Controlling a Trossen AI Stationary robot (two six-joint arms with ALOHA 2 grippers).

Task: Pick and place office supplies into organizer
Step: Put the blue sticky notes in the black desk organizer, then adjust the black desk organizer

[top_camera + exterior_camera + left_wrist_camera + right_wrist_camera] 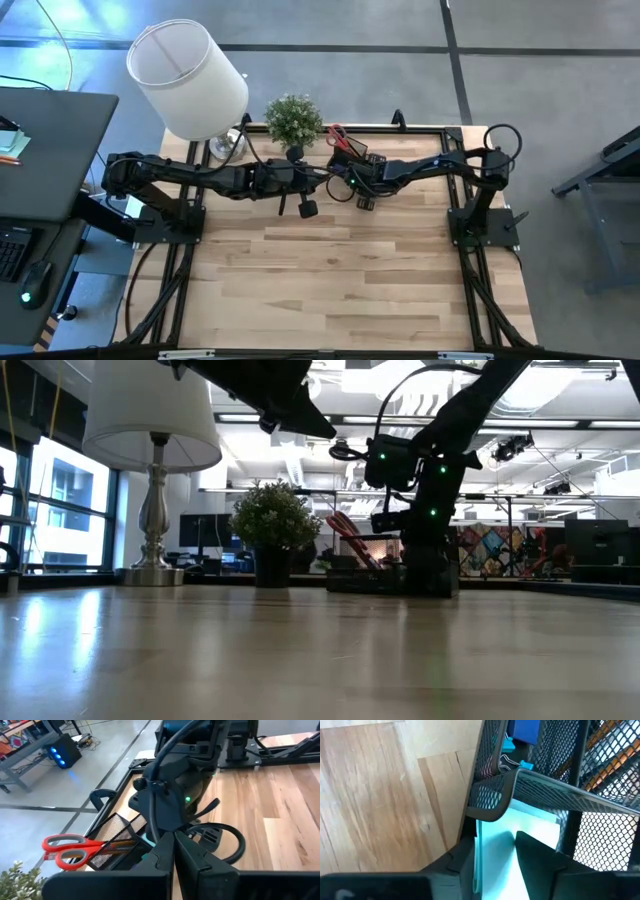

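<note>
Right gripper (495, 852): mine, down at the organizer (540, 785) on the far side of the table, fingers opening around the mint-green sticky-note pad (492, 847), one finger on each side.
Left gripper (172, 855): also mine, fingers pressed together and holding nothing, hanging above the table just beside the organizer.
Step in hand: I judge I am placing the pad; its leading edge sits under the mesh rim of a low front compartment, so it looks partly in and already being released.
Next move: as I read it, finish spreading my right fingers and lift straight out so I do not catch the mesh wall or drag the tray.
Pad: pale mint, square-cornered, a thin stack with layered edges showing along one side.
Organizer: black wire mesh, several compartments, standing near the potted plant (294, 120).
Already inside: red-handled scissors (70, 851) leaning out of a tall compartment, orange pencils (610, 750) behind the mesh, a blue item (525, 730) in another section.
Table (340, 270): pale wood.
</note>
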